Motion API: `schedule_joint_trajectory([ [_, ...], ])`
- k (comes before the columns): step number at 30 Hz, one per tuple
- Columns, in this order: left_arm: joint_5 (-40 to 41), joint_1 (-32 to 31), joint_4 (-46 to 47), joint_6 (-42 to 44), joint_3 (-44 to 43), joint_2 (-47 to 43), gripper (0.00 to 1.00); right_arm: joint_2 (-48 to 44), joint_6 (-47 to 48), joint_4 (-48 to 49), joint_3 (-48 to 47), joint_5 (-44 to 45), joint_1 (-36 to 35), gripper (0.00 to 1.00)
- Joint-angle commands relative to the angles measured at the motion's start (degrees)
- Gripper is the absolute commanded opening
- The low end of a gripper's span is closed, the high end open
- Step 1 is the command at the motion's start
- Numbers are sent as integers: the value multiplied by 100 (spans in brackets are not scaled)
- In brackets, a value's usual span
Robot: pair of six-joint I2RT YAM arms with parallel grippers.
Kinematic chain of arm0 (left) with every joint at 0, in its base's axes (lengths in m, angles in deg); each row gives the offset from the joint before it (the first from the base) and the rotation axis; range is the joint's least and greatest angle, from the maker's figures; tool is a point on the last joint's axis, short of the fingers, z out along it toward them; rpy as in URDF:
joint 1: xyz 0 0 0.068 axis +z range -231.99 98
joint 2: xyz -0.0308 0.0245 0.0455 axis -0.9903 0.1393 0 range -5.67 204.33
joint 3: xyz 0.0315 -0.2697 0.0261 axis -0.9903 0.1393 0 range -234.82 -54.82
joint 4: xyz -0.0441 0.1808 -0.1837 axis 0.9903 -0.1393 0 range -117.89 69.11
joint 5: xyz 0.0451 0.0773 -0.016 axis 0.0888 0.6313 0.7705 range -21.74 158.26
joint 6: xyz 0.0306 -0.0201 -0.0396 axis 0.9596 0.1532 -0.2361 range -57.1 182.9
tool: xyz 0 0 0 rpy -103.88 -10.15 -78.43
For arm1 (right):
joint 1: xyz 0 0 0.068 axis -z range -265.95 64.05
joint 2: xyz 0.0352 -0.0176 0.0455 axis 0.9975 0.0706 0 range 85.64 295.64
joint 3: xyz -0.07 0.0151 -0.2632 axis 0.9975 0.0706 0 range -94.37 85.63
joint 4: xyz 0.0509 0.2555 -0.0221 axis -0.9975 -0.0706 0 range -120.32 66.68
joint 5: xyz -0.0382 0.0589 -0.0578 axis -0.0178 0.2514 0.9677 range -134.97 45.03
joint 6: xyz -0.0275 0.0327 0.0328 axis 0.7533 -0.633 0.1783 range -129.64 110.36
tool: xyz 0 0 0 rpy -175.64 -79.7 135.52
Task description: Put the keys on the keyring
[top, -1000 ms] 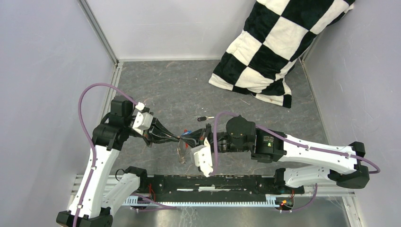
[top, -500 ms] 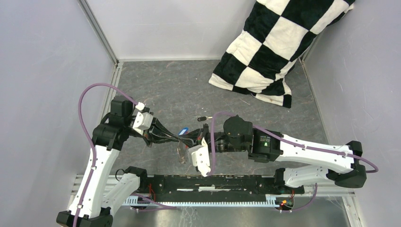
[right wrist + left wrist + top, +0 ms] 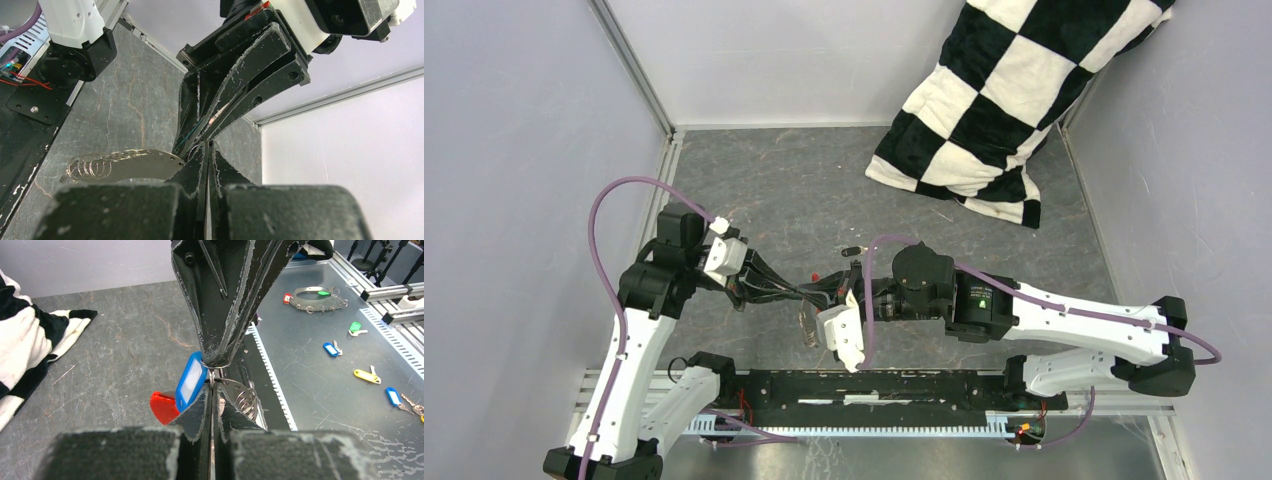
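Note:
My left gripper (image 3: 799, 295) and right gripper (image 3: 844, 292) meet tip to tip above the grey table. In the left wrist view the left gripper (image 3: 212, 390) is shut on a thin silver edge of the keyring. Its red tag (image 3: 164, 407) hangs to the left, and a silver plate with wire loops (image 3: 240, 396) hangs to the right. The right gripper (image 3: 216, 360) comes down from above, shut on a thin ring that carries the blue-headed key (image 3: 192, 381). The right wrist view shows the right gripper (image 3: 206, 147) shut and the plate (image 3: 125, 165). The black-headed key (image 3: 852, 251) lies on the table behind the grippers.
A black-and-white checkered pillow (image 3: 994, 110) leans in the back right corner. A black rail (image 3: 874, 385) runs along the near edge. Beyond it, a metal surface holds several coloured key tags (image 3: 367, 375) and a ring plate (image 3: 317, 297). Walls close in on both sides.
The right arm has shifted a little to the left, pressing its tips closer to the left gripper. The blue key, seen from above earlier, is now hidden between them.

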Motion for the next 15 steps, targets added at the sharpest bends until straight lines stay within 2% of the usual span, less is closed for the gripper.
schedule_joint_trajectory([
  [1,-87,-29,134,-49,-8,-90,2,-25,77,370,-222,126,-42,0],
  [15,-123,-60,134,-53,8,-120,2,17,46,590,-173,369,-31,0],
])
